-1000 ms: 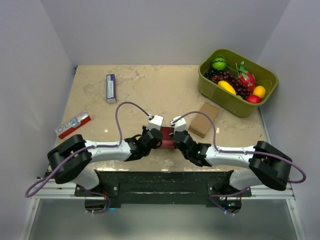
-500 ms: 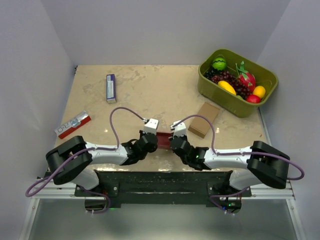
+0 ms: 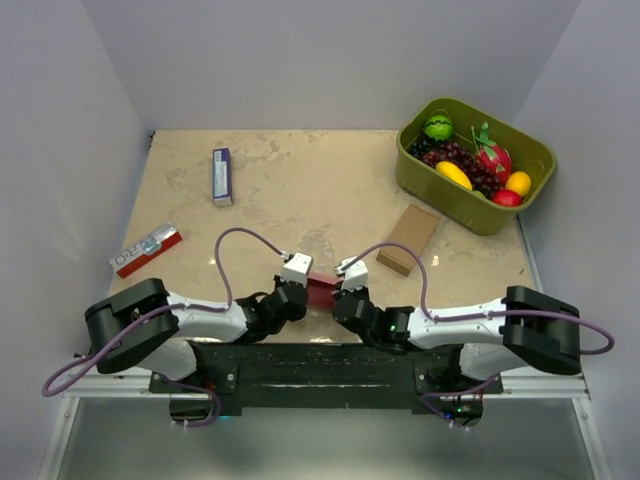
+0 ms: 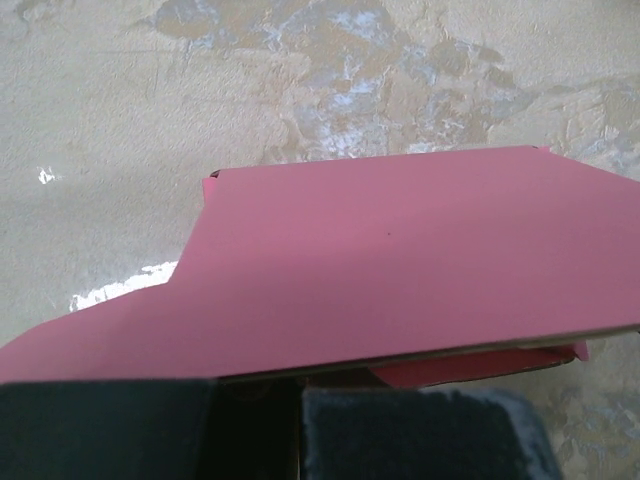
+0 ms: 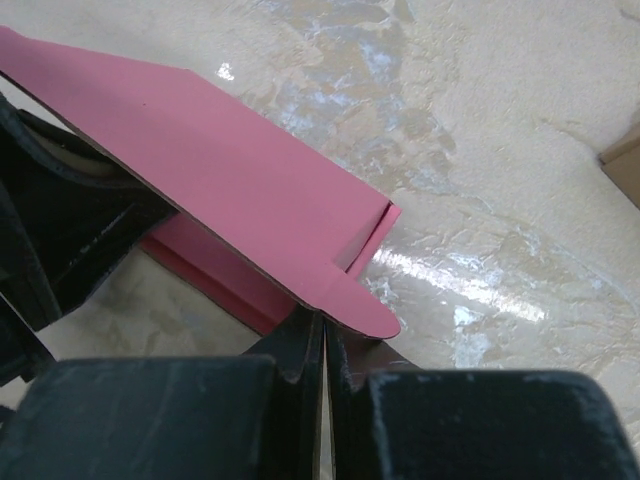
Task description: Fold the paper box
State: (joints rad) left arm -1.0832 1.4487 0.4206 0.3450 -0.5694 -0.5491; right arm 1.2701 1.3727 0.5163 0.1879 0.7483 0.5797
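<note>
Pink-red card, the paper box point(image 3: 322, 291), sits at the 6 o'clock edge of the beige marbled desk point(image 3: 300, 190), spanning the gap between the two arms just ahead of their bases. The left end effector point(image 3: 302, 291) meets it from 9 o'clock and the right end effector point(image 3: 343, 297) from 3 o'clock.

In the left wrist view one broad flat panel fills the middle. It has a slanted cut at its 9 o'clock end, and a second pink layer shows beneath the near edge at 5 o'clock. That near edge runs down onto the dark pads point(image 4: 420, 435) at 6 o'clock. The left end effector is pressed together, tucked behind the card there.

In the right wrist view the black fingers point(image 5: 440, 420) are squeezed to a hairline slit, reaching under a rounded tab at the corner of the top panel. A lower pink panel lies under the top one in shadow. The other arm's black fingers show at 9 o'clock in this view, at the far end of the card.

An olive-green tub point(image 3: 470, 222) of toy fruit point(image 3: 470, 160) stands at 2 o'clock on the desk. A brown cardboard box point(image 3: 410, 238) lies flat near the tub, at about 1 o'clock from the paper box and apart from it. A red-and-white packet point(image 3: 146, 249) lies at the 9 o'clock edge. A small blue-and-white carton point(image 3: 222, 176) lies at 11 o'clock, well apart from everything else.
</note>
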